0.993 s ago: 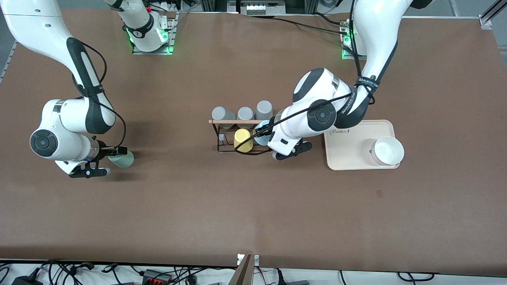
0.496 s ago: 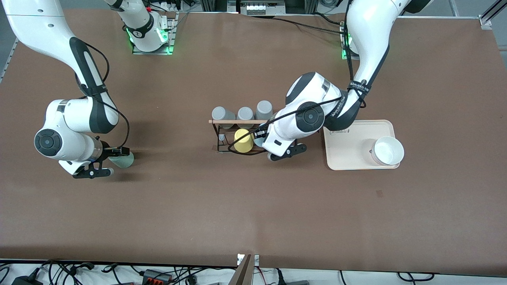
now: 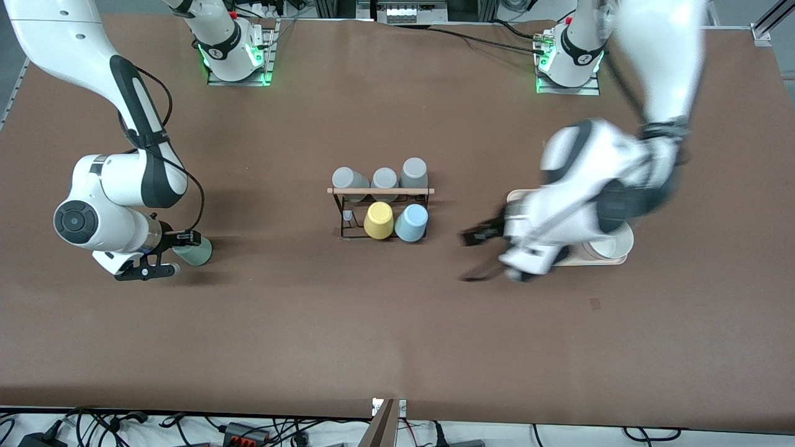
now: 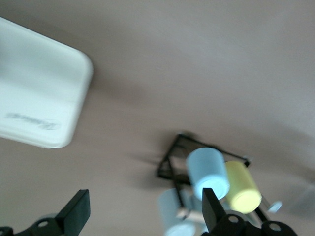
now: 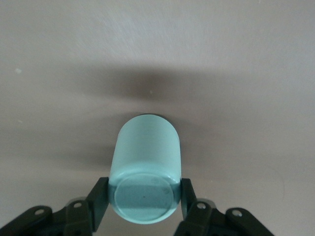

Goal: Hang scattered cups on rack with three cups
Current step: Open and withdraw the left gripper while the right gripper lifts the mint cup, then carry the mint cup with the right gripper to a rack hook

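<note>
The rack (image 3: 380,190), a black wire frame with a wooden rod on top, stands mid-table. The light blue cup (image 3: 412,223) hangs on it beside a yellow tumbler (image 3: 379,220). My left gripper (image 3: 477,256) is open and empty, over the table between the rack and the tray. Its wrist view shows the blue cup (image 4: 208,172), the yellow tumbler (image 4: 242,187) and the rack (image 4: 170,167). My right gripper (image 3: 180,253) is shut on the mint green cup (image 3: 195,251) near the right arm's end of the table. In the right wrist view its fingers (image 5: 101,196) clamp the cup (image 5: 145,157) near its base.
Three grey tumblers (image 3: 385,177) sit on the rack's row farther from the front camera. A beige tray (image 3: 597,262) with a white bowl (image 3: 615,245) lies toward the left arm's end, partly covered by the left arm. The tray also shows in the left wrist view (image 4: 39,98).
My left gripper let go of the light blue cup on the rack and swung away toward the tray, now open. My right gripper closed on the mint cup, barely moving.
</note>
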Robot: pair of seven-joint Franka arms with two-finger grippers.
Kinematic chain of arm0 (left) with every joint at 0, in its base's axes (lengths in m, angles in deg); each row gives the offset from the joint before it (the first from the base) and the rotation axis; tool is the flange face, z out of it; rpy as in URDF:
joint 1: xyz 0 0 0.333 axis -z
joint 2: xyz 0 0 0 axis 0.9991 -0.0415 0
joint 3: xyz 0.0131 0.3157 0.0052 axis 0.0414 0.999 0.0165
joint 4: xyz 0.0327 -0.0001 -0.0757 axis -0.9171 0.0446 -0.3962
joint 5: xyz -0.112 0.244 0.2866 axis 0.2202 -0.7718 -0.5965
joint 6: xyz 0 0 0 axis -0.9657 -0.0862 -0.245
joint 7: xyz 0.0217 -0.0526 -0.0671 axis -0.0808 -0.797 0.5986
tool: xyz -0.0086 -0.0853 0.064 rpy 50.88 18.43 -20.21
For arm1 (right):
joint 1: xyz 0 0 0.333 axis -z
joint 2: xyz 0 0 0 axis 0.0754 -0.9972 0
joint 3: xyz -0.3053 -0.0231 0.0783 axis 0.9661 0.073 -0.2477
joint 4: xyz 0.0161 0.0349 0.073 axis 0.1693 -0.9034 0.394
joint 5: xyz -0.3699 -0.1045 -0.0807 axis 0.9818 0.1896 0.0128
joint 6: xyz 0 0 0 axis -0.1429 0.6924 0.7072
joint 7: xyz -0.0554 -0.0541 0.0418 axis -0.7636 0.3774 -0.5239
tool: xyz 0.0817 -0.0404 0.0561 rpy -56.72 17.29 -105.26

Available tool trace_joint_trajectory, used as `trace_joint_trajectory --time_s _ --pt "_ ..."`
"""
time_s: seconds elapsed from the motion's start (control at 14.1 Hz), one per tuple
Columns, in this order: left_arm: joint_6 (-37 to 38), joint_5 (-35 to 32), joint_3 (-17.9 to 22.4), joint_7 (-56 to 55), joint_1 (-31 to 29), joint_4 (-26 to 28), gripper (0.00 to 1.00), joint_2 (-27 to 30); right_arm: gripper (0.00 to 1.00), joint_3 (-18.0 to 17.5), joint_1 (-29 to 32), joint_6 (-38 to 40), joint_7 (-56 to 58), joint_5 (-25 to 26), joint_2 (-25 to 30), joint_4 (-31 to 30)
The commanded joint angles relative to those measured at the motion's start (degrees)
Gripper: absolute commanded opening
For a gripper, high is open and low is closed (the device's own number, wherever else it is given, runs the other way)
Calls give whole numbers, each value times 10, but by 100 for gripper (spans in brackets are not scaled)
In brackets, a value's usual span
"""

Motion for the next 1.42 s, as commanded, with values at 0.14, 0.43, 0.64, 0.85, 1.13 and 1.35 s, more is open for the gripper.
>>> trace_joint_trajectory --time_s 0.14,0.43,0.64,0.85,1.13,1.35 --pt "167 -131 -11 66 -32 -52 100 56 48 -8 -18 70 4 -8 68 19" --pt "222 -165 2 183 -41 -79 100 106 41 -9 -88 166 -2 -9 111 74" --pt "210 -159 -2 198 -63 -2 100 146 41 -9 -148 218 -58 -26 127 121" --pt "196 -163 -6 257 -91 45 100 173 41 -9 -208 225 -171 -32 120 143" --pt "98 -160 -7 311 -119 215 100 284 41 -8 -258 220 -228 -85 87 176" --pt "33 -160 -8 311 -119 305 100 345 41 -9 -285 218 -269 -85 34 219"
